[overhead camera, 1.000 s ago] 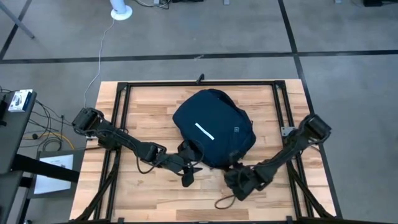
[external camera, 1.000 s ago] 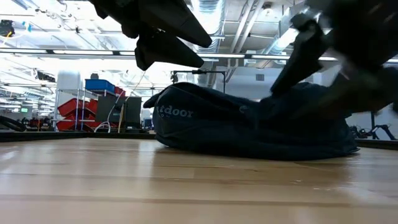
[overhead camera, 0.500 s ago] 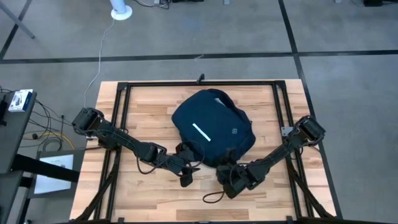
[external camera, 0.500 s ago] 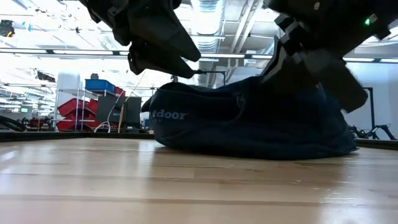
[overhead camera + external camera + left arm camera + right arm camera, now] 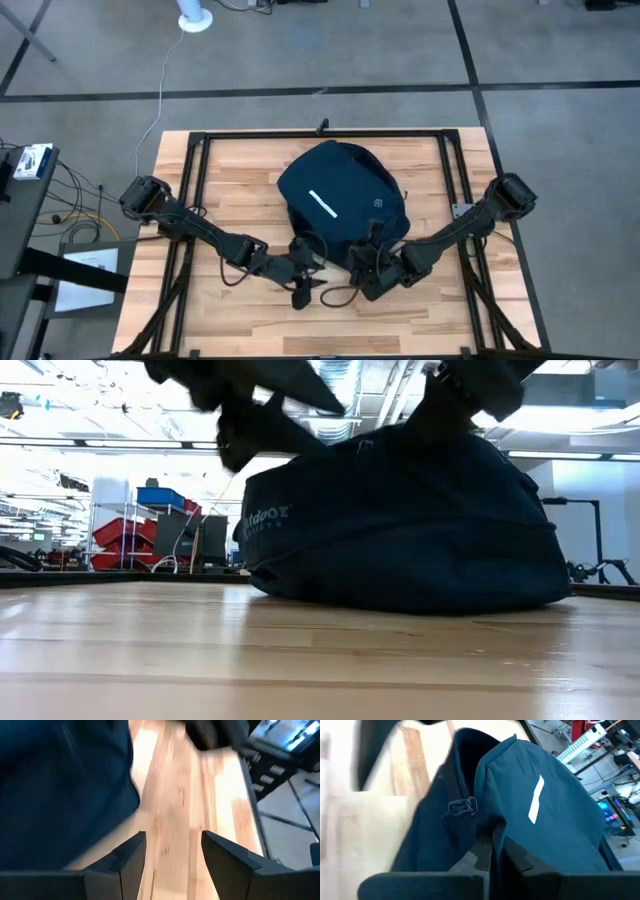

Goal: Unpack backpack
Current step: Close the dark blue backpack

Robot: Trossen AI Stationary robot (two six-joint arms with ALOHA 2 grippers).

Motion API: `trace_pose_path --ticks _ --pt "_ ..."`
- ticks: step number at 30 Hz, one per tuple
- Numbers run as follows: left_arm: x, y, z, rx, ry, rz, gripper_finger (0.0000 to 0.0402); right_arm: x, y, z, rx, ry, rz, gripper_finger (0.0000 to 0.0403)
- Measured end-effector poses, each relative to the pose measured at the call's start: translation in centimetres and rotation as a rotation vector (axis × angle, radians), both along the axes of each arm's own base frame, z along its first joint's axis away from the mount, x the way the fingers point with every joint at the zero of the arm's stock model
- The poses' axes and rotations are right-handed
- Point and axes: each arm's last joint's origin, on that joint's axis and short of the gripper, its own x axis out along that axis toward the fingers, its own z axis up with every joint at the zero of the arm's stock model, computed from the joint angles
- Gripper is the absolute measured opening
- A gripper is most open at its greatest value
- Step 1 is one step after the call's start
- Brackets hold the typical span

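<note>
The dark navy backpack [image 5: 340,200] lies in the middle of the table with its white stripe [image 5: 325,204] up; in the low view its near side [image 5: 400,510] stands raised. My right gripper [image 5: 372,254] is at the backpack's near edge, shut on its fabric [image 5: 492,851]. My left gripper [image 5: 172,851] hovers open over bare wood just near-left of the backpack [image 5: 60,785], with nothing between its fingers. A zipper pull [image 5: 463,806] hangs beside the open seam. My right gripper pinches a fold of the navy fabric [image 5: 492,831] between its two fingers, at the backpack's near side just below the zipper seam. The fingers slant down from the table's near right. That part of the backpack is pulled up; the bottom stays on the table.
A dark cable loop [image 5: 335,295] of my right arm hangs above the wood near the front, between the two grippers. A black metal frame [image 5: 320,133] runs around the table top. Bare wood lies to the left [image 5: 230,190] and at the front [image 5: 300,335].
My right gripper has shut on the backpack's near fabric, rolled, and risen toward the far edge. The backpack's near side has been pulled up and now stands taller, its bottom still on the table. The right arm's cable loop has moved with the gripper toward the backpack.
</note>
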Motion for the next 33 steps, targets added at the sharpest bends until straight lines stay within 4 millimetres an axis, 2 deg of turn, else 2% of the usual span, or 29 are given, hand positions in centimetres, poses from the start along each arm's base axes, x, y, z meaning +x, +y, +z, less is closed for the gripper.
trace_pose_path --ticks 6,8,13,18,28,31,33 --pt "0.9 0.6 -3.0 0.053 -0.03 0.33 0.018 -0.2 0.4 0.0 0.005 0.019 0.034 0.0" --pt "1.4 0.4 -3.3 0.085 -0.094 0.367 0.018 -0.4 0.7 0.0 0.005 0.018 0.046 0.0" --pt "2.7 0.2 -4.3 0.148 -0.172 0.315 0.018 -0.6 1.1 0.0 0.006 0.018 0.057 0.0" --pt "3.0 -0.1 -3.9 0.167 -0.208 0.242 0.018 -0.7 1.2 0.0 0.019 0.011 0.051 0.0" --pt "3.8 1.9 -3.7 0.17 -0.229 0.318 0.018 -0.7 1.3 0.0 0.019 0.012 0.052 0.0" --pt "4.0 2.1 -3.6 0.138 -0.234 0.281 0.0168 -0.8 1.2 0.0 0.015 0.019 0.051 0.0" --pt "4.0 2.0 -3.6 0.12 -0.233 0.264 0.0146 -0.8 1.2 -0.1 0.012 0.024 0.05 0.0"
